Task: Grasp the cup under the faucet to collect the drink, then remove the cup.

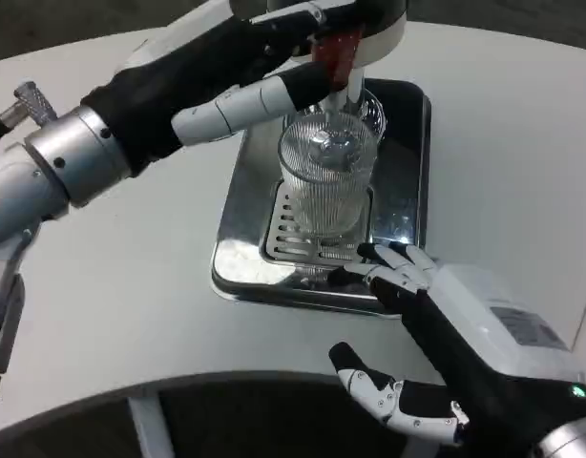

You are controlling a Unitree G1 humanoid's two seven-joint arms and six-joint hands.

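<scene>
The left hand's fingers (274, 95) reach to the red faucet lever (337, 52) and rest against it, presumably to let the drink run; whether they clasp it I cannot tell. The left hand (212, 72) hangs above the tray. The right hand (446, 334) waits released, fingers (400, 264) spread at the tray's front rim, near the cup but apart from it. One ribbed clear cup (326, 181) stands on the grille of one steel drip tray (245, 205), directly under one faucet, on the white worktop (112, 286).

Silver forearms with ribbed cuffs; black-palmed hands; white-and-black fingers (393, 399); green light on the right wrist.
</scene>
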